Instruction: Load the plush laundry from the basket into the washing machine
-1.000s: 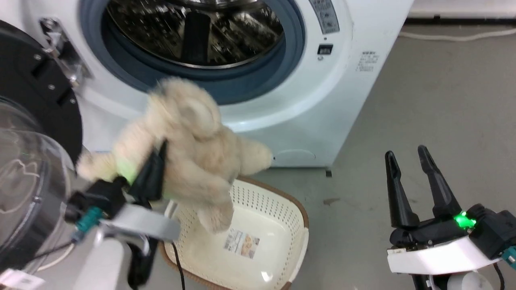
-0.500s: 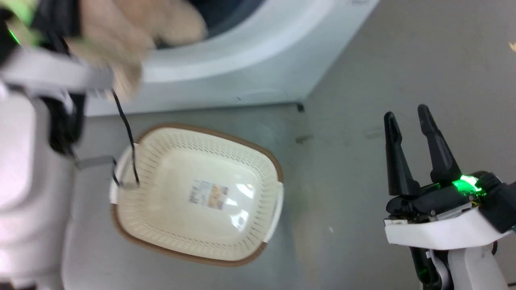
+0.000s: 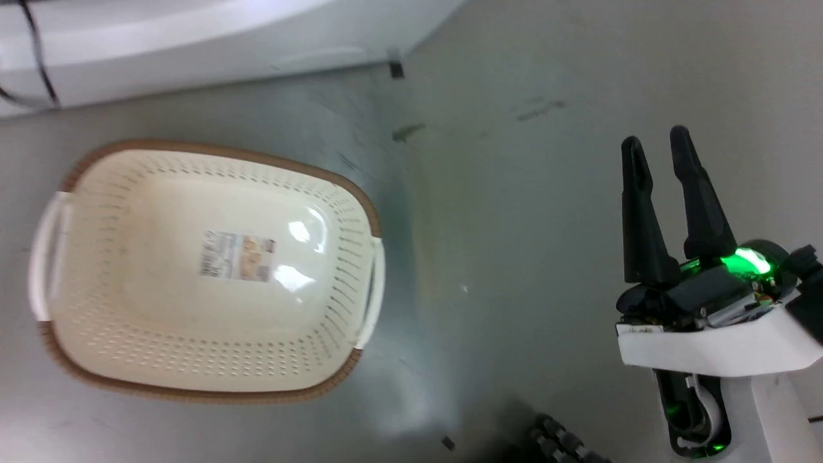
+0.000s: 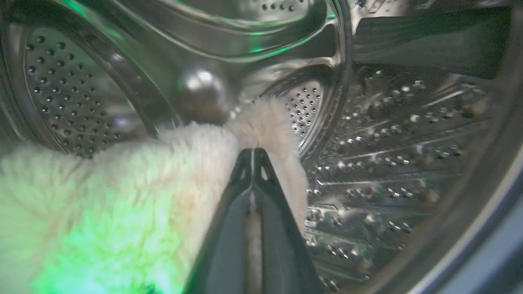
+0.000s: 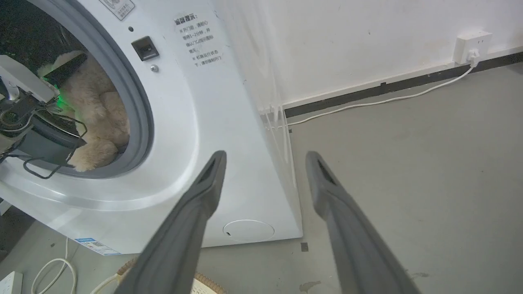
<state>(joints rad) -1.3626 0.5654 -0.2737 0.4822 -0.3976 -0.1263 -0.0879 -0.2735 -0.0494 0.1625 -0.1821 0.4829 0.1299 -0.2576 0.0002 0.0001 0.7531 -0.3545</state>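
My left gripper (image 4: pixel 252 154) is shut on the plush laundry (image 4: pixel 135 183), a fluffy cream toy, deep inside the washing machine's perforated steel drum (image 4: pixel 65 85). In the right wrist view the plush (image 5: pixel 98 110) sits inside the grey-ringed port of the white washing machine (image 5: pixel 196 122), with my left arm's wrist (image 5: pixel 28 114) reaching in. The cream basket (image 3: pixel 212 151) with its brown rim stands on the floor holding nothing but its label. My right gripper (image 3: pixel 656 138) hovers open to the basket's right, its fingers (image 5: pixel 212 171) spread with nothing between them.
The washer's white base (image 3: pixel 193 38) runs along the top of the head view. A wall socket (image 5: pixel 472 45) with a white cable (image 5: pixel 367 104) lies along the baseboard to the right. More white cable (image 5: pixel 53 273) lies on the floor by the washer's front.
The head camera has tilted down toward the floor. My left gripper carried the plush from above the basket into the washer's port. The right gripper stayed open.
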